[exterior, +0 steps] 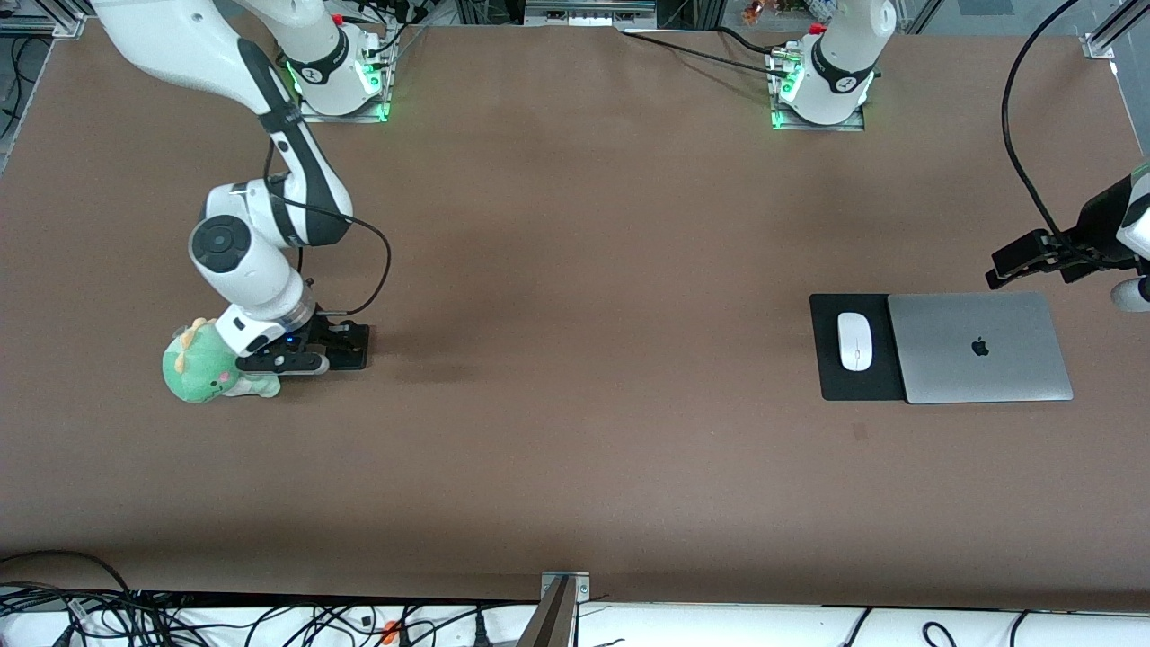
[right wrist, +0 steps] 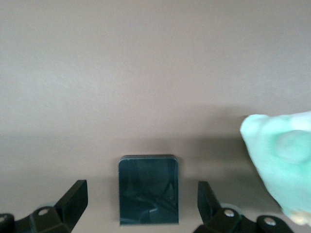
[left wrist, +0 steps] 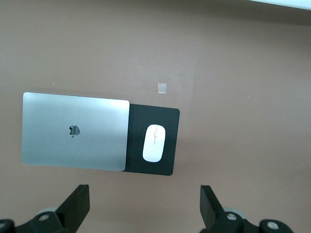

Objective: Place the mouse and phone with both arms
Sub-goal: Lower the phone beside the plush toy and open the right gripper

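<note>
The white mouse [exterior: 854, 341] [left wrist: 154, 143] lies on a black mouse pad [exterior: 831, 377] [left wrist: 170, 119] toward the left arm's end of the table. The black phone [exterior: 353, 346] [right wrist: 148, 189] lies flat on the table toward the right arm's end. My right gripper [exterior: 340, 347] [right wrist: 142, 194] is low over it and open. The phone sits between the spread fingers, with a gap on each side. My left gripper [exterior: 1004, 270] [left wrist: 145, 199] is up in the air beside the laptop, open and empty.
A closed silver laptop [exterior: 979, 347] [left wrist: 75, 131] lies against the mouse pad. A green plush toy [exterior: 202, 364] [right wrist: 282, 160] stands right beside the right gripper. A small tape mark [exterior: 860, 431] [left wrist: 162, 87] sits nearer the front camera than the pad.
</note>
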Robot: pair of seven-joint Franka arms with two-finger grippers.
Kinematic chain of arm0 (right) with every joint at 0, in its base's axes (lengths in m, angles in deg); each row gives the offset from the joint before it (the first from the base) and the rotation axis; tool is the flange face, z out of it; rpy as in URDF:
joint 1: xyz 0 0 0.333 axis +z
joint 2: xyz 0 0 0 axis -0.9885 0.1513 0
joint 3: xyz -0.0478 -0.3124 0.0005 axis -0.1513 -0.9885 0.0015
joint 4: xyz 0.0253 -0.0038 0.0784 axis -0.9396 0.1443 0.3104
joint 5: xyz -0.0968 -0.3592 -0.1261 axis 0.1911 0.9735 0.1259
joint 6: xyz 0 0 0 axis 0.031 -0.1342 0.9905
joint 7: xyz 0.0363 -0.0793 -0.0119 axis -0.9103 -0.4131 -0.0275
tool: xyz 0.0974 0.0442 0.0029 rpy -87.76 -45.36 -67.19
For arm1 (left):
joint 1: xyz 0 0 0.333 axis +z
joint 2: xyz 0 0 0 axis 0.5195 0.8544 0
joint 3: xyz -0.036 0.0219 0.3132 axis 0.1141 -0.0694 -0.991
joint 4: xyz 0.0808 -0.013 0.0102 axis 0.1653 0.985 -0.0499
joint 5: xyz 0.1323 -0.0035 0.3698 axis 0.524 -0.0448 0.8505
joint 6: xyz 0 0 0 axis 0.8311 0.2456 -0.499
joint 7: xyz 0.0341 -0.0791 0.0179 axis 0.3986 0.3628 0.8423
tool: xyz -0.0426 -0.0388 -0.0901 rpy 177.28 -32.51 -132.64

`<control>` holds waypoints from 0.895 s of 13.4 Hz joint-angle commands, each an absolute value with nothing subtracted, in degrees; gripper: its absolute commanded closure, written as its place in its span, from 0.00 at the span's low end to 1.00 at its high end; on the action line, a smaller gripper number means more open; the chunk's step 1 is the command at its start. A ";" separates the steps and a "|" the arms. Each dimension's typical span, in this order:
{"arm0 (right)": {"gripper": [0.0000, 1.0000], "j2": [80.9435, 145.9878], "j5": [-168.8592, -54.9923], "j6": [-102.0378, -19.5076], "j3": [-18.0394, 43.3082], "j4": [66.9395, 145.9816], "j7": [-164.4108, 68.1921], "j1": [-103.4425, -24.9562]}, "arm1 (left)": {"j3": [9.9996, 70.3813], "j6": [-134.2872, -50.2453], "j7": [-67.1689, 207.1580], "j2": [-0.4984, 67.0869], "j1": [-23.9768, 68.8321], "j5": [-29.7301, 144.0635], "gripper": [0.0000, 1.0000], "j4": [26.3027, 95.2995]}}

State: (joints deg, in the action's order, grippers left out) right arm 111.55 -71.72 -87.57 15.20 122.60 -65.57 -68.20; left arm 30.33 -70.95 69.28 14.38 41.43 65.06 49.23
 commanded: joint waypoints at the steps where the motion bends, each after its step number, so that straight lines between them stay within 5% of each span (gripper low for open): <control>1: 0.00 107.16 -74.29 -75.36 16.06 117.32 -64.39 -69.08 | 30.30 -69.85 68.29 15.23 41.59 63.87 0.00 47.22; 9: 0.00 90.81 -74.29 -51.09 12.02 114.06 -58.41 -69.78 | 30.13 -69.76 68.20 15.23 41.76 63.87 0.00 46.87; 12: 0.00 90.70 -74.11 -39.58 14.39 104.51 -57.80 -75.83 | 30.13 -69.76 68.20 15.23 41.76 63.87 0.00 46.87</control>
